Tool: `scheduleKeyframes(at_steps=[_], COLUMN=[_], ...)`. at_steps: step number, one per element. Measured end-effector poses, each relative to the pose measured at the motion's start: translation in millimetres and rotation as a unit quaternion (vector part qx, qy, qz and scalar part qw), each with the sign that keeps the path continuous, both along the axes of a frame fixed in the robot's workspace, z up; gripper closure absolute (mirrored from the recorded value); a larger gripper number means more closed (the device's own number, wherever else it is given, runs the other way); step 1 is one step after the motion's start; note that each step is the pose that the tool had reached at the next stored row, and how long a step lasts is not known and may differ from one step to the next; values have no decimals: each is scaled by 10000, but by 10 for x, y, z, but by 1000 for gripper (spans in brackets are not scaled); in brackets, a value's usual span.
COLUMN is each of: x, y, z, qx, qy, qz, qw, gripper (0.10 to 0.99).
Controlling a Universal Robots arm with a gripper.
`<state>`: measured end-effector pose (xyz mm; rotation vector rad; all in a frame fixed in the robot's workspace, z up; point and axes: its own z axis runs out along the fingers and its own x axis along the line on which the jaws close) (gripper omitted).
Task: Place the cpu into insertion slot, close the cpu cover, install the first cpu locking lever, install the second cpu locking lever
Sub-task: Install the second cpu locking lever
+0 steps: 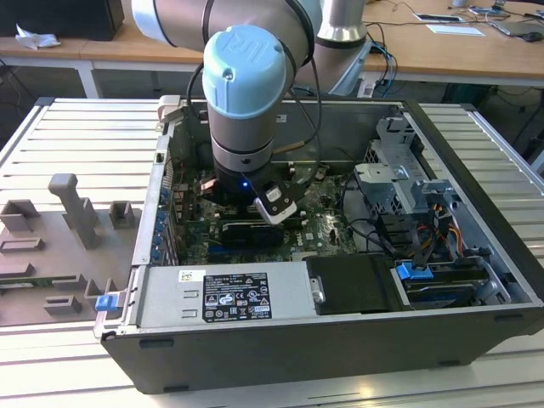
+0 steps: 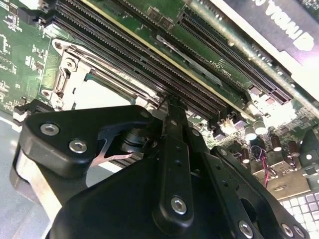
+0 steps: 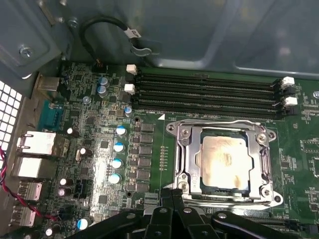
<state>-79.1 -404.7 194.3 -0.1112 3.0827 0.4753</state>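
The gripper (image 3: 172, 195), fingers clenched together and grasping nothing, hovers just at the socket's 6 o'clock edge. The cpu (image 3: 223, 163) sits in its slot, the cpu cover (image 3: 185, 154) closed flat around it on the motherboard (image 3: 99, 134).

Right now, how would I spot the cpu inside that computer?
Find the green motherboard inside the open computer case. Below the long black memory slots sits a silver cpu cover. The cpu is the pale beige square showing through its cut-out, the only smooth flat plate among bumpy parts.
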Motion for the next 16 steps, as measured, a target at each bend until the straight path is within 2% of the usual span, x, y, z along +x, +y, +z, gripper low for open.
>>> scheduleKeyframes(at_steps=[2,5,7,9,12,16], x=[-9,-23,-29,-32,-38,-39], y=[15,16,17,16,16,29], z=[-19,-18,51,84,79,25], qx=[39,55,58,59,63,65], qy=[-1,-2,-1,-2,-2,-1], qz=[0,1,1,1,1,0], qw=[10000,10000,10000,10000,10000,10000], gripper=[980,980,980,980,980,980])
